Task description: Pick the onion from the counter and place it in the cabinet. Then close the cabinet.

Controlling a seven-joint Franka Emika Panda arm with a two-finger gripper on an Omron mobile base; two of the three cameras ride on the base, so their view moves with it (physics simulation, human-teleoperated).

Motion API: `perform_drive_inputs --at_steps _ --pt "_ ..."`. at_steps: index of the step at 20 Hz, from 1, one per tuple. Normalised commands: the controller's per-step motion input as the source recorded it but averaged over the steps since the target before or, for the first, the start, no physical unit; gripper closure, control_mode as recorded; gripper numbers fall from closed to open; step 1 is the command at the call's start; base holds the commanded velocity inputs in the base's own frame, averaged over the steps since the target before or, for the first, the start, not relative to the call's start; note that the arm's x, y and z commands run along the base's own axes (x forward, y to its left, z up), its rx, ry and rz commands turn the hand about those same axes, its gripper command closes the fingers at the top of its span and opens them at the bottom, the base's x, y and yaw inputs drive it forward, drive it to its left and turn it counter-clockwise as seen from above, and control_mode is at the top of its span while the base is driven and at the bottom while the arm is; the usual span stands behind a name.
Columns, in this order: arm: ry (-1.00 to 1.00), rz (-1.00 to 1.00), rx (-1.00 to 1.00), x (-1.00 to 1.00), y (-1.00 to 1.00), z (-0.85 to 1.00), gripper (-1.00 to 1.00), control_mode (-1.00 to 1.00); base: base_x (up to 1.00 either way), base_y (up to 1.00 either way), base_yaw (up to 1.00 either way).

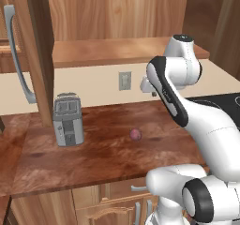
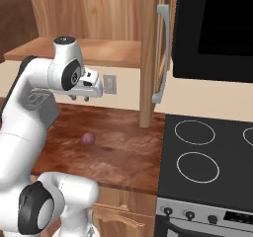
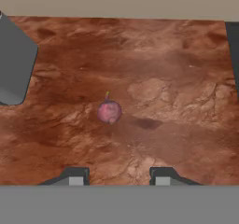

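Note:
The onion (image 1: 135,134) (image 2: 88,138) (image 3: 109,111), a small reddish-purple ball, lies on the dark wood-grain counter (image 1: 93,163) (image 2: 123,157) (image 3: 182,73). My gripper (image 1: 151,92) (image 2: 80,98) (image 3: 119,178) hangs well above the counter, pointing down, open with nothing between its fingertips. In the hand view the onion sits a little left of centre, ahead of the fingertips. The cabinet (image 1: 108,50) (image 2: 99,51) stands open above the counter, its wooden shelf bare. Its doors (image 1: 35,55) (image 2: 150,53) are swung out, with long grey handles.
A grey toaster (image 1: 68,120) (image 3: 14,64) stands on the counter to the left of the onion. A wall outlet (image 1: 124,80) (image 2: 109,84) is on the backsplash. The black stovetop (image 2: 207,157) (image 1: 220,102) lies to the right, under a black microwave (image 2: 217,28).

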Motion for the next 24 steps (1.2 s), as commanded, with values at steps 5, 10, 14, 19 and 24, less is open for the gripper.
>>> perform_drive_inputs --at_steps 5,10,14,19,24 --pt "0.04 0.00 0.07 -0.47 0.10 -0.28 -1.00 -1.00 0.00 0.00 0.00" --pt "0.01 0.00 0.04 -0.38 0.21 -0.84 -1.00 -1.00 0.00 0.00 0.00" --pt "0.04 -0.03 0.00 0.16 0.09 -0.97 -1.00 -1.00 0.00 0.00 0.00" --pt "0.12 -0.04 0.00 0.74 0.00 -0.49 -1.00 -1.00 0.00 0.00 0.00" --pt "0.21 -0.01 0.00 0.76 0.02 -0.16 -1.00 -1.00 0.00 0.00 0.00"
